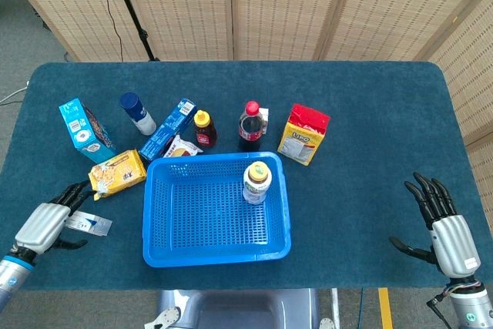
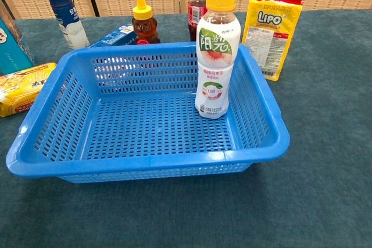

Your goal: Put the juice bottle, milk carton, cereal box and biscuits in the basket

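Observation:
The blue basket (image 1: 154,213) (image 2: 145,164) sits at the table's front middle. A juice bottle (image 1: 256,182) (image 2: 215,56) with a yellow cap stands upright in its far right corner. A small white and blue milk carton (image 1: 91,223) lies flat left of the basket. My left hand (image 1: 45,225) is right beside it, fingers spread toward it and holding nothing. The blue cereal box (image 1: 85,130) (image 2: 9,47) stands at the far left. A yellow biscuit pack (image 1: 117,173) (image 2: 20,88) lies by the basket's left corner. My right hand (image 1: 448,229) hovers open at the near right.
Behind the basket stand a yellow and red LiPO bag (image 1: 303,135) (image 2: 272,30), a cola bottle (image 1: 249,125), a honey bottle (image 1: 204,129) (image 2: 144,24), a long blue box (image 1: 168,129) and a blue-capped white bottle (image 1: 137,113) (image 2: 67,15). A small snack packet (image 1: 181,148) lies there too.

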Robot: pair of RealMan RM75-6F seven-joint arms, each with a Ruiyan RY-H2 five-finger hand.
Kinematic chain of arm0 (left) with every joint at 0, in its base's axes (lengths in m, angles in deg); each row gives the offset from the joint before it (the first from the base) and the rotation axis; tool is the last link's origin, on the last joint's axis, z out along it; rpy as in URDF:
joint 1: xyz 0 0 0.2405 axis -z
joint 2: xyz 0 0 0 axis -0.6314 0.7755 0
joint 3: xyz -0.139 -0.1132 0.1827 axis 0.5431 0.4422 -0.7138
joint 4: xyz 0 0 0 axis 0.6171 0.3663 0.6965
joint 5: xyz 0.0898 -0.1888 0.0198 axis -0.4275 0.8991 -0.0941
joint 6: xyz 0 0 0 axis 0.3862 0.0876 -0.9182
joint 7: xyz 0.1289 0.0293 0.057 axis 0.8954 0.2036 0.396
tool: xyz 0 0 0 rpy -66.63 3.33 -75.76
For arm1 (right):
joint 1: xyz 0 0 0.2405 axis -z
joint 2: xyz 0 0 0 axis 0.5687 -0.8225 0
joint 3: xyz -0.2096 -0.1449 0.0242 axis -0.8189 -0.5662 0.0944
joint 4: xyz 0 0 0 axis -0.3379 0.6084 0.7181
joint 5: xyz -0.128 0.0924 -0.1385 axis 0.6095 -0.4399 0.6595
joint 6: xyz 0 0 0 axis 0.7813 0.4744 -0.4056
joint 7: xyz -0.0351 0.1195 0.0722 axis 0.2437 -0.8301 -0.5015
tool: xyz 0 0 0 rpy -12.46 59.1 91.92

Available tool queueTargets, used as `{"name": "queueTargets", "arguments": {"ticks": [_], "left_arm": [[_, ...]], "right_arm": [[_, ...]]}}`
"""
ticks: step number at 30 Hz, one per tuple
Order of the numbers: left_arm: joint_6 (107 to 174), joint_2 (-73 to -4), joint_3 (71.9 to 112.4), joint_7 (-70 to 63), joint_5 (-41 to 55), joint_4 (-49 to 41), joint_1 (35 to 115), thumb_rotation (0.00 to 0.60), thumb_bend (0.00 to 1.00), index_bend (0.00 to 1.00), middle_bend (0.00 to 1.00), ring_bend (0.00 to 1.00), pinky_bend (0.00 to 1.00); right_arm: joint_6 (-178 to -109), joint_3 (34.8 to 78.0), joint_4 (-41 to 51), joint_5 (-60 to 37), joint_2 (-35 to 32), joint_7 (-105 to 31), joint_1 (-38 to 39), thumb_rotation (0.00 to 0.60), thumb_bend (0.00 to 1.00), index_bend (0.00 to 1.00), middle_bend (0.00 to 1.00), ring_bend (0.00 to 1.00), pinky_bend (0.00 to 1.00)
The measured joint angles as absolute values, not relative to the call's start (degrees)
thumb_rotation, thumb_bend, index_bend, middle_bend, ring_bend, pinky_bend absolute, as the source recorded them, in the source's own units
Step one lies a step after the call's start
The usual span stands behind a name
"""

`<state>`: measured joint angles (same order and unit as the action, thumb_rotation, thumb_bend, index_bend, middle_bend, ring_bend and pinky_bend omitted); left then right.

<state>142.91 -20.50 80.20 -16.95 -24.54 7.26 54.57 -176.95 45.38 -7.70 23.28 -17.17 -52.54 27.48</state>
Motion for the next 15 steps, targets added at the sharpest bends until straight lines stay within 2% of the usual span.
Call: {"name": "queueTargets", "arguments": {"ticks": [5,11,15], "left_arm": [[142.8,-21.8,80.8,-15.0,-23.1,7.8,55.1,0.600,0.22,0.53,0.36,0.35,0.47],[145.1,-22.1,81.4,-14.4,-22.6,8.1,54.7,0.600,0.26,0.64,0.45,0.43,0.49],[147.6,-20.9,81.4,-15.6,-23.5,8.8,54.3,0.600,0.27,0.67,0.47,0.44,0.51]], "right_arm": [[-176.9,45.6,-7.9,23.4,-17.3,-52.7,27.7,0.600,0.00,0.02,0.00,0.00,0.00],[-176.8,45.9,-8.0,23.3,-17.4,-53.3,27.9,0.600,0.00,0.02,0.00,0.00,0.00],[-176.4,46.3,-8.0,23.1,-17.4,-53.5,28.0,0.600,0.00,0.02,0.00,0.00,0.00]]}}
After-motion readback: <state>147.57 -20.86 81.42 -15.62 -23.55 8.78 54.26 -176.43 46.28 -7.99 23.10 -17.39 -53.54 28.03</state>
